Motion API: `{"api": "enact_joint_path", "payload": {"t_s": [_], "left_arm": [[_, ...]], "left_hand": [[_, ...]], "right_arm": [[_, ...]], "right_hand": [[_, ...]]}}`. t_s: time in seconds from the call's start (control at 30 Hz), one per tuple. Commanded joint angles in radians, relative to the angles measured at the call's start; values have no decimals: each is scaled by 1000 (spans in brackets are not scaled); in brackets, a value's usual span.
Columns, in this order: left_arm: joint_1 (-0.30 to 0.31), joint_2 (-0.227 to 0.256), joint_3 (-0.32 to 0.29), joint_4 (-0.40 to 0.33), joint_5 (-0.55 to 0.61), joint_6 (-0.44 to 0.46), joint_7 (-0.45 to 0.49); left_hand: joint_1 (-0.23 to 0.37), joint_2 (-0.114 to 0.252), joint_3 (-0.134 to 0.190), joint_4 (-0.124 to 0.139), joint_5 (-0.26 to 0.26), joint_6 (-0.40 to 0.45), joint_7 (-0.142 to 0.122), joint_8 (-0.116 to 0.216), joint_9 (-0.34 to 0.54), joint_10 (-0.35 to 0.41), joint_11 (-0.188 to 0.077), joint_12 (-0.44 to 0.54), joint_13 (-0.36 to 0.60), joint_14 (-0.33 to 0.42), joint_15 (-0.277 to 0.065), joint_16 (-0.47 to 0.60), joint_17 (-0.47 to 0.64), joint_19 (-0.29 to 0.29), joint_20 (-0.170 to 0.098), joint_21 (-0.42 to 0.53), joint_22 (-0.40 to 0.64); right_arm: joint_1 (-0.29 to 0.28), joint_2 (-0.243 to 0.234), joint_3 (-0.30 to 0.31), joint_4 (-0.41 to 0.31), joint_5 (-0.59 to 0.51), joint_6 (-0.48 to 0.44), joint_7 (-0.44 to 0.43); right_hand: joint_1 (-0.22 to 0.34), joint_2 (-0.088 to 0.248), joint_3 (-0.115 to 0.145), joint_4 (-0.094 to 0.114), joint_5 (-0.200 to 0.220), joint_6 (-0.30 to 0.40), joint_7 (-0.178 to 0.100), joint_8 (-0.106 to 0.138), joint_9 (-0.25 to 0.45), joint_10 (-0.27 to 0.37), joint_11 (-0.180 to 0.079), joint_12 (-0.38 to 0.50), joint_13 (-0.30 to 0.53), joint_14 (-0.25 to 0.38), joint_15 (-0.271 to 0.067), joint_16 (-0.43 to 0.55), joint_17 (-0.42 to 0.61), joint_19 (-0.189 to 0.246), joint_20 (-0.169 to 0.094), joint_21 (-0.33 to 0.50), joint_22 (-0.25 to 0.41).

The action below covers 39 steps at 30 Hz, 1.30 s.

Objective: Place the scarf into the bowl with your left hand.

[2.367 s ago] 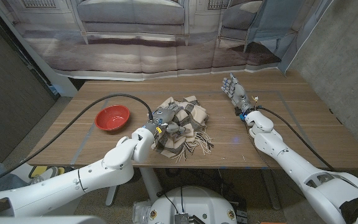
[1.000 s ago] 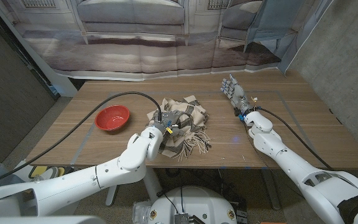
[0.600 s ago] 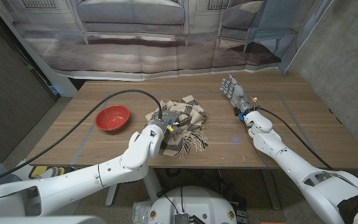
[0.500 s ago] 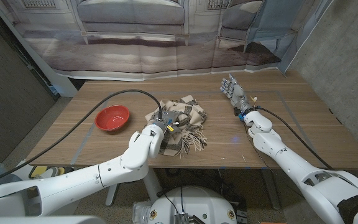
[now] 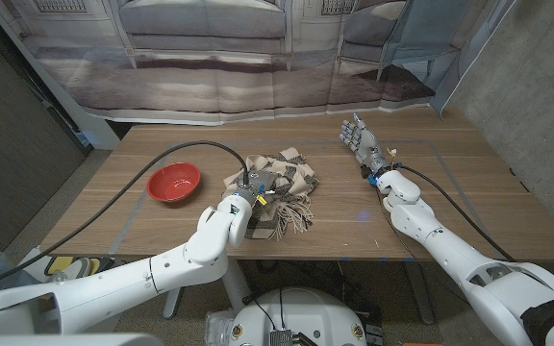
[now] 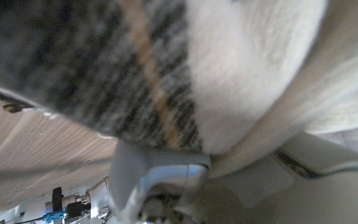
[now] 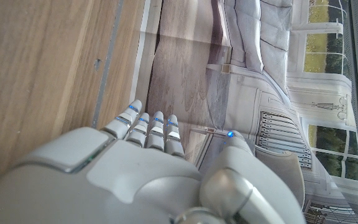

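Observation:
A plaid beige, grey and cream scarf [image 5: 287, 183] with a fringe is bunched up near the table's middle. My left hand [image 5: 254, 195] grips it at its near left side, fingers buried in the cloth. In the left wrist view the scarf [image 6: 135, 62] fills the picture close up over my left hand's fingers [image 6: 145, 177]. A red bowl [image 5: 174, 181] stands to the left of the scarf, apart from it, with nothing in it. My right hand [image 5: 361, 137] is held level at the far right, fingers apart and straight, holding nothing; the right wrist view shows the right hand [image 7: 145, 165] from behind.
The wooden table [image 5: 431, 207] has bare wood to the right of the scarf and between the scarf and the bowl. A black cable [image 5: 152, 168] arcs from the left arm above the bowl. A printed backdrop [image 5: 219, 58] hangs behind the table's far edge.
My left hand has closed on the scarf. The right hand has stayed put.

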Motion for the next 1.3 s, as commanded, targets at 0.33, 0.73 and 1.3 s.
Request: {"api": "enact_joint_path", "payload": {"t_s": [0.33,0.73,1.3], "left_arm": [[44,12,-60,-8,-89,-66,150],[66,21,-95,-30,-151,-77,196],[93,39,-138,-81,-208,-55,251]], "left_hand": [[95,-6,92,24,-30,281,-19,141,59,150,3,70,77,128,-48,49,83,159,-137,43,5],[164,-8,152,11,-36,404,32,229,111,251,7,103,134,272,-102,102,155,251,-244,118,14],[202,-9,184,9,-27,405,53,239,127,260,9,103,162,308,-110,114,187,253,-272,150,19]], "right_arm": [[-3,-5,3,-9,3,-3,-1],[-11,-18,5,-36,3,-14,-6],[-30,-26,12,-53,13,-5,-1]], "right_hand": [[1,2,-1,0,3,6,-5,-2,4,8,4,4,5,12,2,-1,4,6,3,4,3],[0,2,-2,-1,3,6,-5,-2,4,9,4,4,5,13,2,-1,4,5,3,4,3],[0,3,-2,-2,3,6,-5,-2,4,11,4,5,5,13,1,-1,4,7,3,4,3]]}}
